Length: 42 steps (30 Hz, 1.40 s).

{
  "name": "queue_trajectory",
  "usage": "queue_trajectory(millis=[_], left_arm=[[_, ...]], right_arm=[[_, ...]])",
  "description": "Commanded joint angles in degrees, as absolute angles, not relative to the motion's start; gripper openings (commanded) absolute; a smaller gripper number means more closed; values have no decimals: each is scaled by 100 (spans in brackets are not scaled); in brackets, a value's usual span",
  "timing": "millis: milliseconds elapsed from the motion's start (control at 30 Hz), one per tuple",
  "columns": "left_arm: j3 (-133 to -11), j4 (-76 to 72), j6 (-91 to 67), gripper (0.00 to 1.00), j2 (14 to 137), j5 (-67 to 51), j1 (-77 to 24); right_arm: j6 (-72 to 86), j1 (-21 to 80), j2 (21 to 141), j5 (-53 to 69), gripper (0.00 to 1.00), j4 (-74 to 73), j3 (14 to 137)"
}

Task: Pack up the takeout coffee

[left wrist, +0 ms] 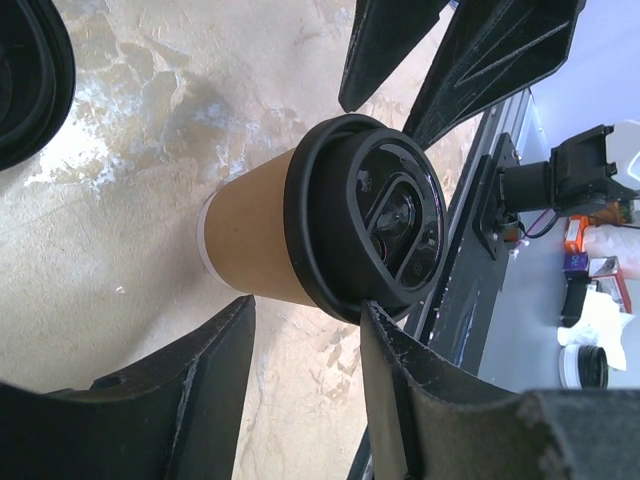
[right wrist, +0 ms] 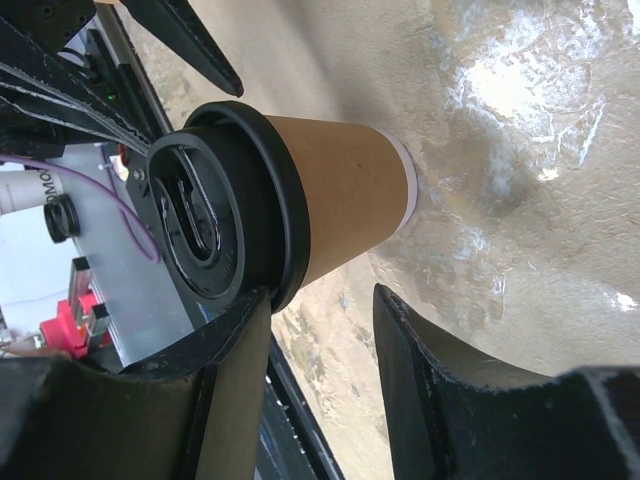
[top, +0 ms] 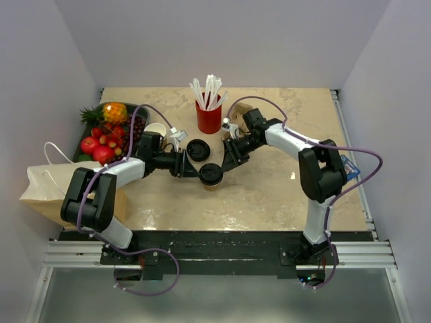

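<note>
Closest to the lens in the left wrist view are the black fingers of the left gripper, at the bottom of the frame. They stand apart and pinch nothing, and the coffee sits just past their tips. The biggest thing is the tan table, which fills the middle of the top view and holds everything up. Next is the brown paper bag at the left edge. I think it is there because the coffee has to go inside it. The fruit tray sits at the upper left, out of the way. The red straw cup stands at the top middle. The takeout coffee stands upright in the middle of the table, below the red straw cup. Its black lid is pressed on, so it should not spill when it is lifted. The right gripper is on its right side, also with fingers spread and nothing in them. The lid's rim is very near one finger of each gripper, but I cannot tell if it touches. I think they sit on opposite sides so one can steady the cup while the other takes it. A loose black lid lies flat just above the coffee, and a lidless cup stands beside the fruit tray. I think neither one is needed.
</note>
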<state>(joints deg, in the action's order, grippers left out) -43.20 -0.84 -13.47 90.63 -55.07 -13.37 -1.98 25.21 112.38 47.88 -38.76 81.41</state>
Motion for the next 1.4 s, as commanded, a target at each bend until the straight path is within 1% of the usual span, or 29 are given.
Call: queue_trajectory(millis=[0,100,200,400,633,667,733,800,867,900,933,1000,1033,1133,1167,1200,1267,1367], left_arm=[[-4184,334,-589,49,9220,-4246,-1406],[-4236,343,-554,49,9220,-4280,-1406],[-4315,255,-580,49,9132,-4534,-1406],[-4482,184,-607,49,9018,-4957,-1397],[-4544,194,-580,50,8930,-5133,-1397],[-4553,185,-597,50,8912,-5202,-1397],[-4561,141,-598,50,8886,-5282,-1397],[-4562,123,-606,50,8859,-5396,-1397],[-4570,132,-615,50,8868,-5501,-1397],[-4579,141,-615,50,8868,-5528,-1397],[-4579,141,-615,50,8877,-5537,-1397],[-4579,123,-624,50,8886,-5555,-1397],[-4579,114,-641,50,8894,-5563,-1397],[-4562,88,-694,50,8912,-5563,-1397],[-4553,88,-703,50,8912,-5563,-1397],[-4544,88,-712,50,8912,-5555,-1397],[-4535,88,-712,50,8912,-5563,-1397],[-4518,88,-721,50,8895,-5528,-1397]], right_arm=[[-738,2646,11364,3428,45,-3850,7857],[-870,2637,11329,3453,45,-3902,7945],[-862,2619,11163,3971,47,-3753,8068],[-922,2584,11057,4868,54,-3551,8428],[-1291,2496,10907,5088,62,-3551,8595],[-1527,2470,10890,5141,63,-3620,8700],[-1835,2435,10846,5316,71,-3787,8815],[-2546,2426,10854,5598,74,-4042,9096],[-3369,2443,10872,5791,84,-4472,9393],[-3671,2487,10950,5827,84,-4648,9517],[-3978,2522,11003,5836,91,-5041,9632],[-4892,2671,11239,5714,92,-5499,10027],[-5548,2724,11337,5661,92,-6050,10159],[-6535,2961,11697,5406,92,-6870,10581],[-6696,3005,11759,5344,92,-6986,10686],[-6854,3102,11803,5239,99,-7100,10731],[-7215,3199,11909,5160,99,-7391,10793],[-7374,3340,11892,5019,99,-7401,10680]])
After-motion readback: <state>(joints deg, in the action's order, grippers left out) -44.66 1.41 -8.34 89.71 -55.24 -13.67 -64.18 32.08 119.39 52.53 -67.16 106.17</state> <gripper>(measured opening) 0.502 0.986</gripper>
